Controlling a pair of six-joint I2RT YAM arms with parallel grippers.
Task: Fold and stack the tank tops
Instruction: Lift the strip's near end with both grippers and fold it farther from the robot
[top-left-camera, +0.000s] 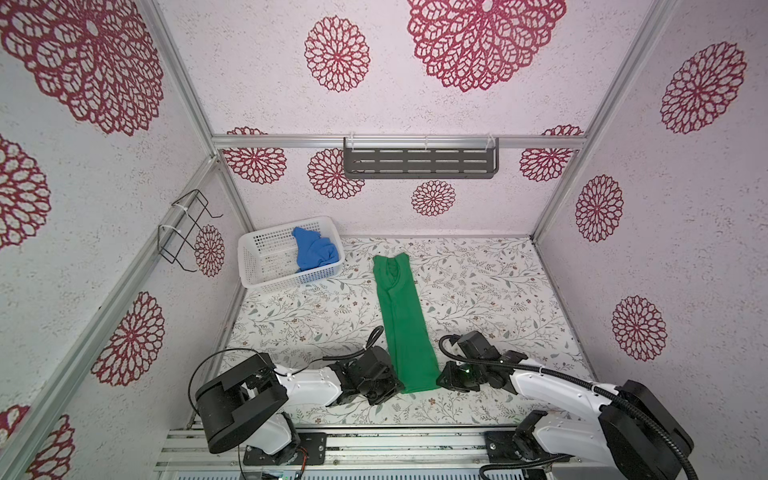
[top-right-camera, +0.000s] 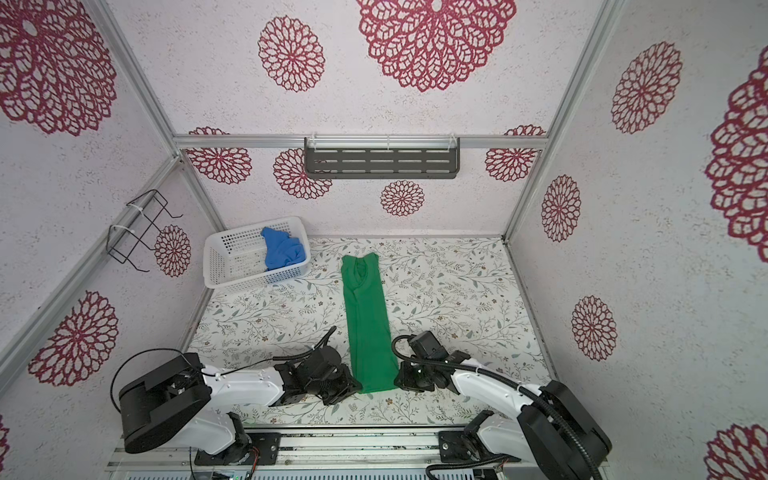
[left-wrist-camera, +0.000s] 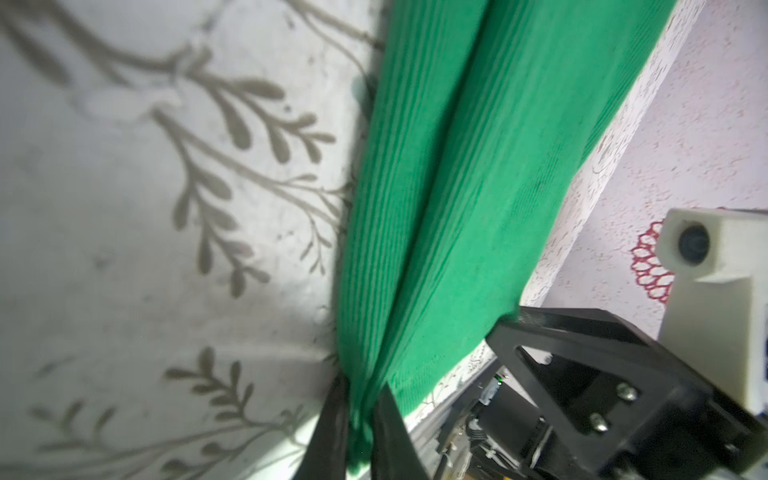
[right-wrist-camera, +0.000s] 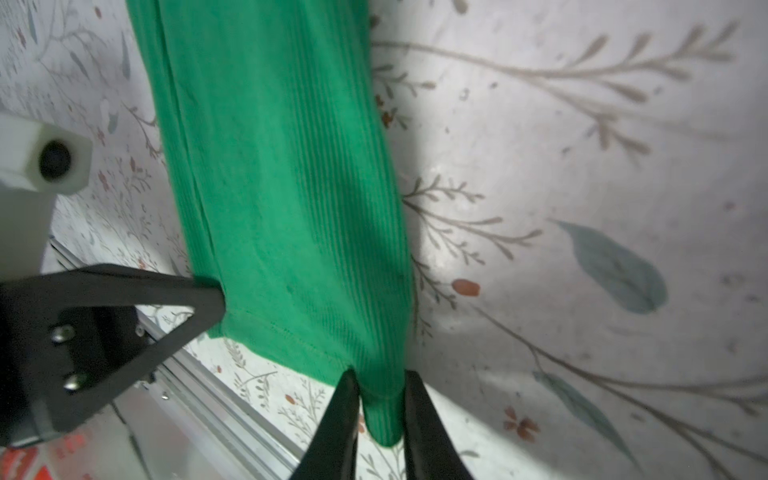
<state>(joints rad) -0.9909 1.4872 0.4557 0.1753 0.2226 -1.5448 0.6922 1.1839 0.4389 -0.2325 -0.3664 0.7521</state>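
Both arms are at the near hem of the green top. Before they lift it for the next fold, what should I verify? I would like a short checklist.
1. Near hem corner of the green top pinched by the left gripper: ok.
2. Other hem corner pinched by the right gripper: ok.
3. Top lies as a straight narrow strip: ok.
4. All layers caught in each pinch: cannot tell.
5. The blue top sits in the basket, apart from the strip: ok.
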